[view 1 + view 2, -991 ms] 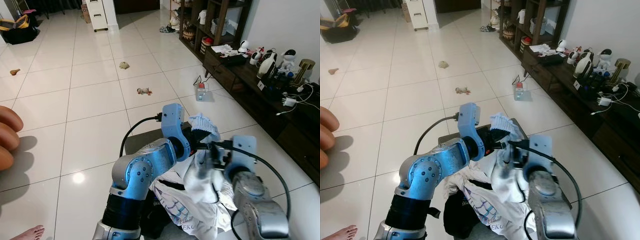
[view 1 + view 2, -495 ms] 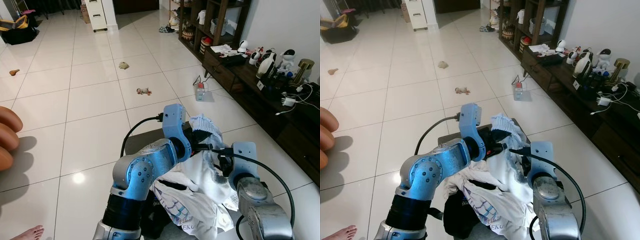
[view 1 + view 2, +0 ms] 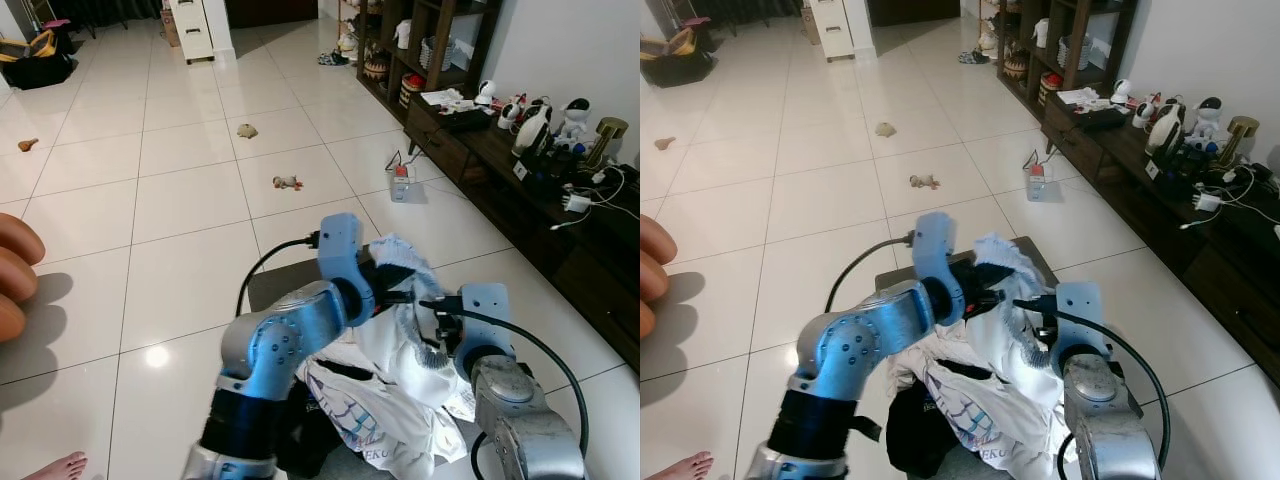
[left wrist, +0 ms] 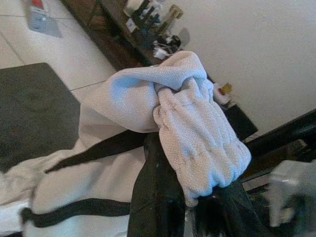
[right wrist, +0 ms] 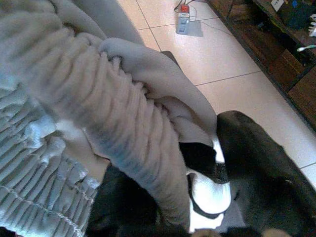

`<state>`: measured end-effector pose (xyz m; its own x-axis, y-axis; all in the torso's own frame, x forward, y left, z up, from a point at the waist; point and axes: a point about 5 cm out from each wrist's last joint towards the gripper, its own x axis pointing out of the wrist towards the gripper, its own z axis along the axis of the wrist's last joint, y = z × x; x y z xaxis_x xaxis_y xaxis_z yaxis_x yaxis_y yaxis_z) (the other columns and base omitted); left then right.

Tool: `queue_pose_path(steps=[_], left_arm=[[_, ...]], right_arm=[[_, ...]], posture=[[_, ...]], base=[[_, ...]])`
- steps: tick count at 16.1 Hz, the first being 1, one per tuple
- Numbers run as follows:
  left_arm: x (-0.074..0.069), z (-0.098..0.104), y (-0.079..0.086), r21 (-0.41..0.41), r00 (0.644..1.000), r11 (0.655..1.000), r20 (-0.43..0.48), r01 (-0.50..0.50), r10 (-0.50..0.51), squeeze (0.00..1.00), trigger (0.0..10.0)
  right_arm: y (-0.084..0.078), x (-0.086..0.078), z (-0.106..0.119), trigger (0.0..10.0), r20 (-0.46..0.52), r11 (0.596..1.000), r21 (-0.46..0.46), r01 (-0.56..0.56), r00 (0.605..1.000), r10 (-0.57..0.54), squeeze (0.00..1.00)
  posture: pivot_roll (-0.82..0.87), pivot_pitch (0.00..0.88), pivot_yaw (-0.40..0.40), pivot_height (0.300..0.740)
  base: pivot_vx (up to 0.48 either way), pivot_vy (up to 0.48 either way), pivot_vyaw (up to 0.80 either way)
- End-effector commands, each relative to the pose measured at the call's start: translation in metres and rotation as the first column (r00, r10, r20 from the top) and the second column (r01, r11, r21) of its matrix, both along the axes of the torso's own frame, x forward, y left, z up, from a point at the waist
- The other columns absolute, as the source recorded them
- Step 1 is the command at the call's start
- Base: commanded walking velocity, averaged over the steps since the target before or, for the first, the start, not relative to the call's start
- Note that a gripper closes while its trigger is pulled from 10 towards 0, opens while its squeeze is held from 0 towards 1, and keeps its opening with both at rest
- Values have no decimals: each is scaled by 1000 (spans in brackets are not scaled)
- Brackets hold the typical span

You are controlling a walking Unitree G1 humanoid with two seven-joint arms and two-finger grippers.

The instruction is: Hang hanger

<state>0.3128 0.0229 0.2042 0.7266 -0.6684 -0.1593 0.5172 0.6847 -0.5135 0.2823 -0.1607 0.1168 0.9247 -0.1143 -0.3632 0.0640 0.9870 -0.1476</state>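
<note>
**Both grippers buried in the white garment**

Over the dark grey mat (image 3: 275,283), near the scene's middle, I see my left gripper (image 3: 392,283) pinching the ribbed cuff of a white knit garment with black trim (image 3: 405,340); in the left wrist view its fingers (image 4: 158,197) close on that cloth. My right gripper (image 3: 1042,322) sits just right of it, pressed into the folds; I cannot tell how its fingers stand. I can't make out a hanger. A printed white shirt (image 3: 365,425) lies nearer, beneath.
</note>
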Motion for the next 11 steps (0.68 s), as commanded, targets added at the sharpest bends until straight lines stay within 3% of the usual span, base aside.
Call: queue_pose_path(steps=[1, 3, 8, 11], left_arm=[[0, -5, 13, 45, 999, 999, 11, -31, 30, 0, 0], [1, -13, 28, 88, 997, 994, 3, -71, 71, 0, 0], [0, -15, 29, 93, 997, 993, 6, -74, 74, 0, 0], [0, -18, 38, 166, 996, 982, 21, -87, 85, 0, 0]], right_arm=[[-1, 0, 3, 0, 10, 1000, -18, -18, 1000, 18, 0], [0, 0, 2, 0, -8, 999, -36, -39, 999, 39, 0], [10, -1, 1, 0, -51, 981, -68, -183, 982, 180, 0], [13, -2, 5, 0, -115, 916, -190, -354, 935, 337, 0]], posture=[[-6, 110, 25, 740], [-1, 116, 23, 740], [-5, 133, 19, 740], [-9, 140, 21, 740]], base=[[0, 0, 0], [0, 0, 0], [0, 0, 0], [0, 0, 0]])
